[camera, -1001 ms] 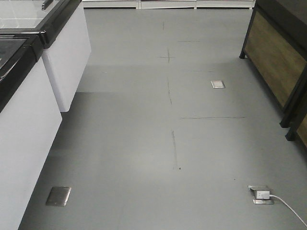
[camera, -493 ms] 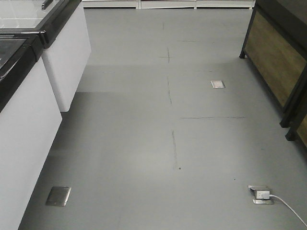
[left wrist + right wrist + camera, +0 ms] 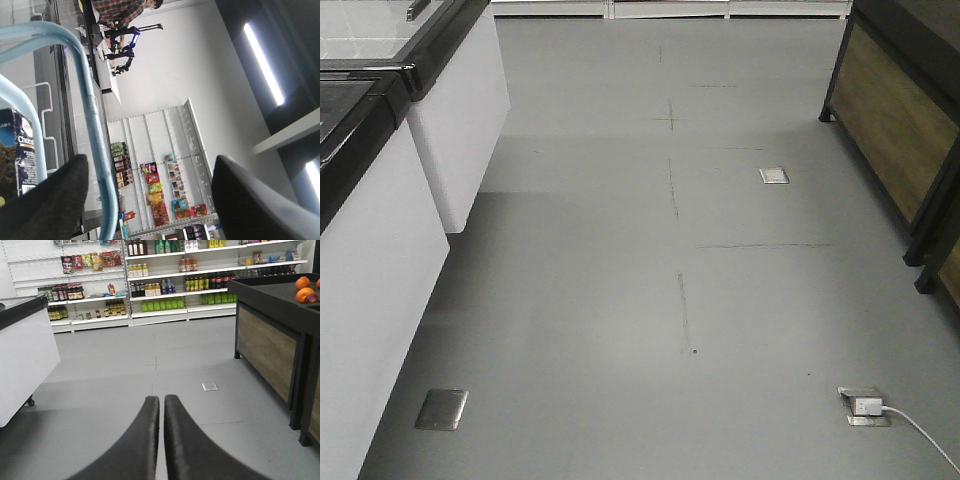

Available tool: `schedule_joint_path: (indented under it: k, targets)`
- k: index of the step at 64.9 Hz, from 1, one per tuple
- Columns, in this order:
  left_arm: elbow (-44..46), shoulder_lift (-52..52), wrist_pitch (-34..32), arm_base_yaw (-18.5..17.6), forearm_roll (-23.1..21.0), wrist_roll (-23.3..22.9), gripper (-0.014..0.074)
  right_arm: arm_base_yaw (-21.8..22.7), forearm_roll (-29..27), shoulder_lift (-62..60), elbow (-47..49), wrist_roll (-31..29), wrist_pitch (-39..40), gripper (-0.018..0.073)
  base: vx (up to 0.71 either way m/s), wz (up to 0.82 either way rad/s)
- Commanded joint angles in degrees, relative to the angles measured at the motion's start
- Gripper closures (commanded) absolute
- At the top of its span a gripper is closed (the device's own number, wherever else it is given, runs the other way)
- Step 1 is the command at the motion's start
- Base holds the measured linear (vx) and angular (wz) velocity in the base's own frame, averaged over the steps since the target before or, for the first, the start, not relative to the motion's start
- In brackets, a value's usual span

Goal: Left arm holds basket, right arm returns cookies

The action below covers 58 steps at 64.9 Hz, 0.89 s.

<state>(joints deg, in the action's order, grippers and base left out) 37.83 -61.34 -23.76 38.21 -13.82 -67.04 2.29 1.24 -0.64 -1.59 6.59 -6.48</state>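
In the left wrist view my left gripper [image 3: 150, 160] stands wide open. A light-blue handle of the basket [image 3: 95, 130] runs between its fingers, close to the left finger [image 3: 55, 200]. The cookies [image 3: 22, 150], a dark navy box lettered "Choco", show at the left edge behind a second blue handle bar. In the right wrist view my right gripper [image 3: 162, 399] is shut with nothing between its fingers, pointing out over the grey floor. Neither gripper shows in the front view.
White freezer cabinets [image 3: 380, 260] line the left of the aisle. A dark wood-panelled stand [image 3: 900, 130] at the right carries oranges [image 3: 302, 290]. A floor socket with a white cable [image 3: 865, 405] lies front right. Stocked shelves [image 3: 165, 285] stand at the far end.
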Motion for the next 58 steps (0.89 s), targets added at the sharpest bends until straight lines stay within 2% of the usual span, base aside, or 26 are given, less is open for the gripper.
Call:
schedule_joint_path:
  k: [1, 8, 25, 45, 58]
  targets:
    - [1.51, -0.96, -6.73, 0.27, -1.30, -0.32, 0.0105, 0.35, 0.32, -0.77, -1.02, -0.53, 3.96, 0.0565, 0.00, 0.00]
    - [1.87, -2.68, -8.58, 0.15, -1.25, -1.16, 0.0105, 0.35, 0.32, -0.77, -1.02, -0.53, 3.96, 0.0565, 0.00, 0.00]
    - [1.87, -6.88, -12.68, 0.09, -0.58, -11.47, 0.0105, 0.35, 0.32, -0.77, -1.02, -0.53, 3.96, 0.0565, 0.00, 0.00]
    - [1.87, -11.14, -18.15, 0.09, 9.51, -24.81, 0.0105, 0.35, 0.32, -0.77, -1.02, -0.53, 3.96, 0.0565, 0.00, 0.00]
    - [1.87, -11.98, -19.18, 0.09, 9.77, -25.68, 0.0106, 0.35, 0.32, -0.77, -1.02, -0.53, 3.96, 0.0565, 0.00, 0.00]
